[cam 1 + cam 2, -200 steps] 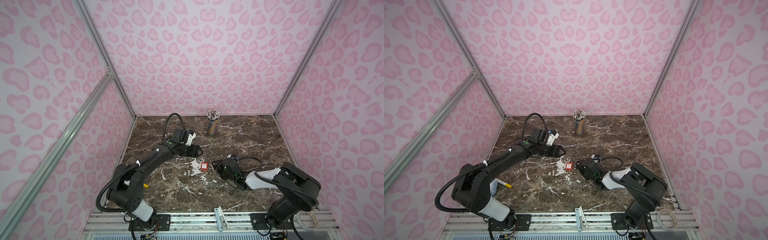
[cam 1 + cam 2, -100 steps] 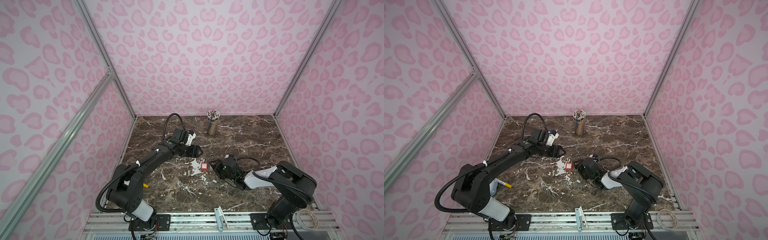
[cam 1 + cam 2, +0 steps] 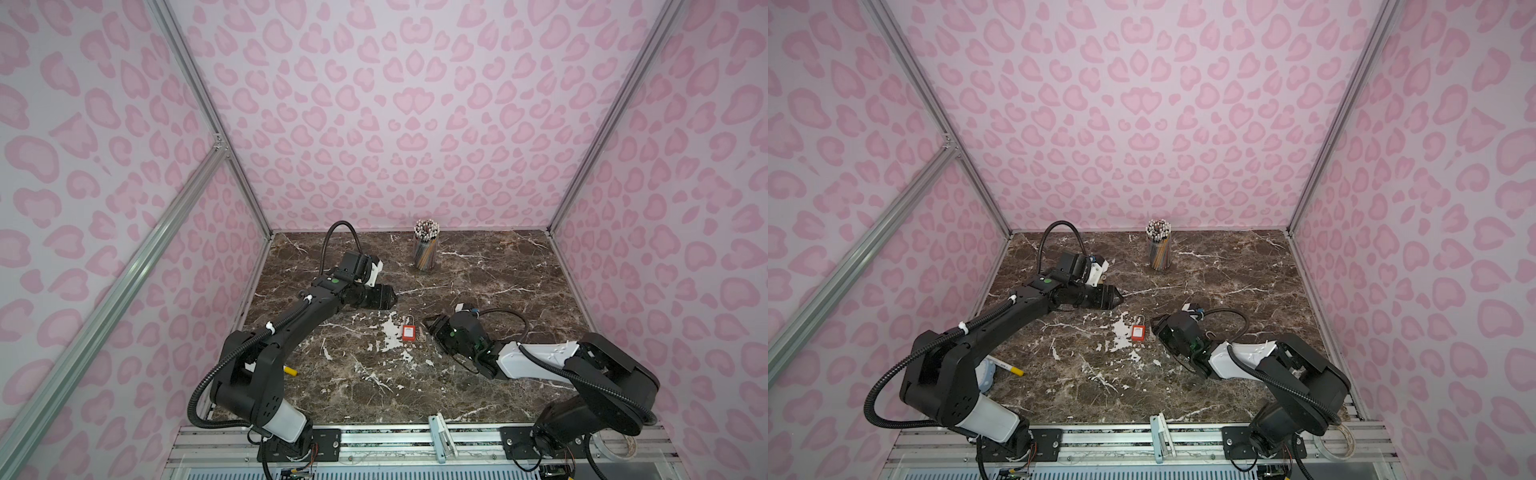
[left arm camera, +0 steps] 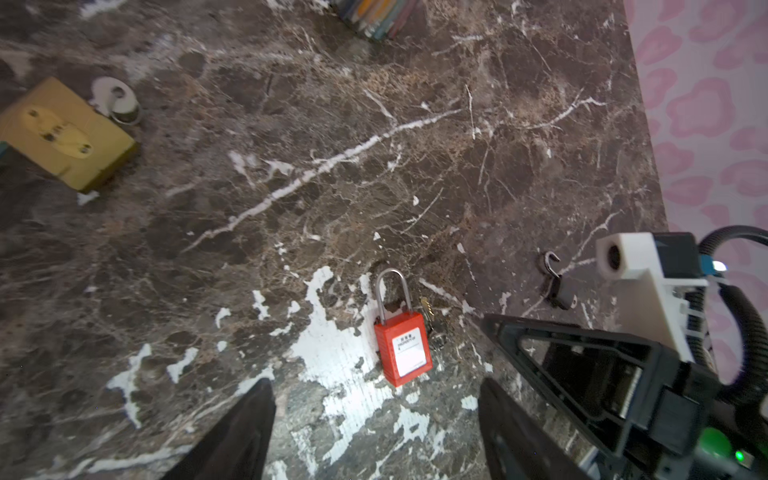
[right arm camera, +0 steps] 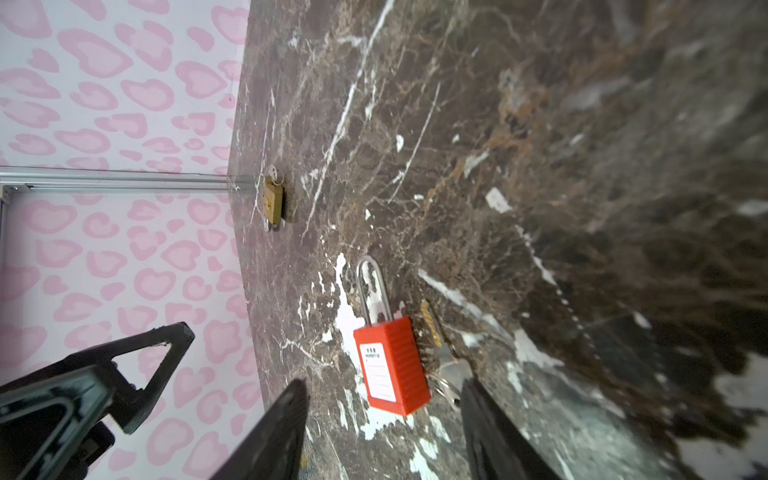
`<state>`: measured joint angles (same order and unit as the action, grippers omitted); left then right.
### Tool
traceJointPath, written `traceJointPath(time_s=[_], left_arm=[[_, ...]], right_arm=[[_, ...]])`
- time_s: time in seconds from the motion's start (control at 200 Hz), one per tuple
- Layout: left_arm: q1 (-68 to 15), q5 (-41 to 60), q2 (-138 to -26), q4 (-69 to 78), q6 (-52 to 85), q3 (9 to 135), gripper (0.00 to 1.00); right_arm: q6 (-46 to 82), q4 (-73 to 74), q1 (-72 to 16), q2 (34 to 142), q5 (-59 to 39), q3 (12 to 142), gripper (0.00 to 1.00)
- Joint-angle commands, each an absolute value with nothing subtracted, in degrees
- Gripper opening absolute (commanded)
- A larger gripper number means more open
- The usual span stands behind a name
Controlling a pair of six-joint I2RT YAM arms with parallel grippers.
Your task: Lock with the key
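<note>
The red padlock [image 3: 409, 332] is lying flat on the marble table [image 3: 478, 266], just below the centre of the frame in both top views, with its steel shackle pointing up-frame. The key [image 5: 430, 326] is lying just beside its body, on the right in the right wrist view, and the key ring [image 5: 442, 384] is trailing toward the lower edge.

The lock is looking rigid and fairly light. Its ribbed plastic sides are likely offering the surest hold. The key is thin and flat on hard stone, so it is probably going to skid, and pinching it at the ring end seems best.

The right gripper [image 5: 384, 381] is hovering with jaws parted either side of the lock's base, holding nothing. The left gripper [image 4: 376, 380] is hanging wide open and empty. A brass padlock [image 4: 66, 137] is sitting in the upper left of the left wrist view.
</note>
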<state>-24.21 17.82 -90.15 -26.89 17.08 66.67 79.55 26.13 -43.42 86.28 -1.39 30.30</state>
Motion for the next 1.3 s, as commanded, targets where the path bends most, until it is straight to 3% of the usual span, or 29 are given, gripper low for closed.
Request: traceJointPath(time_s=[0.0,0.285,0.405,0.905,1.295], left_arm=[[-23.2,11.2,-92.0,-31.2,16.2,68.8,0.80],[-17.7,8.2,-101.7,-34.0,15.7,75.8,0.81],[-14.4,12.7,-108.1,-34.7,16.9,81.0,0.80],[-10.2,10.2,-124.9,-35.9,15.6,99.0,0.80],[-10.0,20.1,-130.5,-33.1,15.5,103.2,0.78]], right_arm=[[73.9,19.8,-42.3,84.3,0.0,31.2,0.61],[66.5,12.6,-35.4,77.5,-2.8,31.8,0.61],[66.4,11.6,-33.1,74.9,-3.9,30.7,0.61],[66.5,8.3,-25.4,68.1,-6.6,28.3,0.61],[66.0,8.7,-23.6,68.3,-8.5,28.4,0.61]])
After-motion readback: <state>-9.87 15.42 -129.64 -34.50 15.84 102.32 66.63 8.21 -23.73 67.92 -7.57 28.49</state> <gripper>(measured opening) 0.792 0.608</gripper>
